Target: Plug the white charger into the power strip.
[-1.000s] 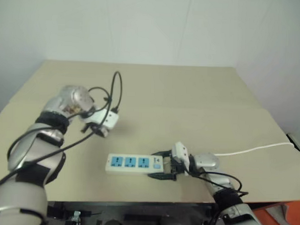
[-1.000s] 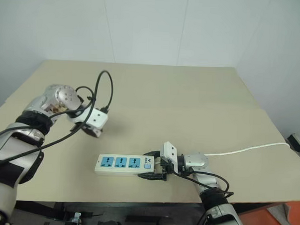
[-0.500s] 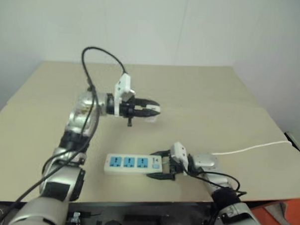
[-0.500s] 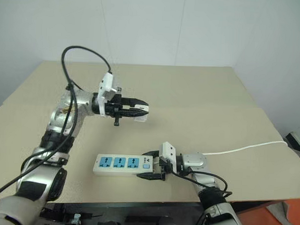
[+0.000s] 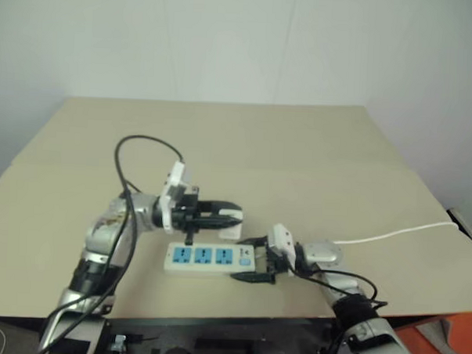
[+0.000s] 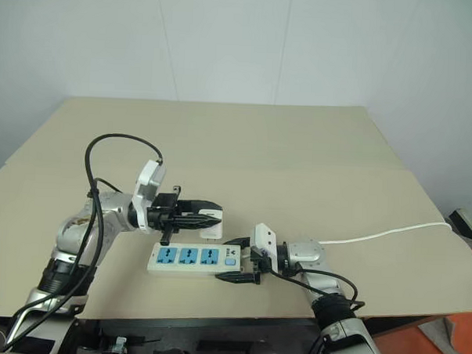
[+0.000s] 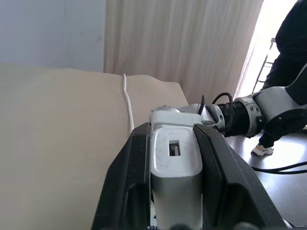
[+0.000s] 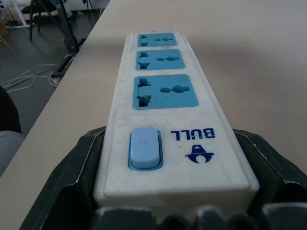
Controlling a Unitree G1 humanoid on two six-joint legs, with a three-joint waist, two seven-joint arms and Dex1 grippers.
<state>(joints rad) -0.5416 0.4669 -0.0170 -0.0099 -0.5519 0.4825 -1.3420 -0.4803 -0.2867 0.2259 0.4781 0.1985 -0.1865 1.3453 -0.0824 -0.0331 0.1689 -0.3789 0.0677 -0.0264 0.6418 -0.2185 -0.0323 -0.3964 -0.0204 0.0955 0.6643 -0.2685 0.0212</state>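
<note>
Overhead, beige table [image 6: 300, 148], white wall [image 6: 226, 43], curtains [image 7: 182, 43]

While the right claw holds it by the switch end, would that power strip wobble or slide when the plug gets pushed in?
Probably not much. The power strip looks like a stiff bar lying flat on the table, so it shouldn't tip. The right gripper straddles its switch end, which likely stops sliding. Its thin cord looks floppy and adds little pull.

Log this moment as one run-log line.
left gripper: shut on white charger, above power strip | right gripper: clamps strip's switch end | charger: unplugged
</note>
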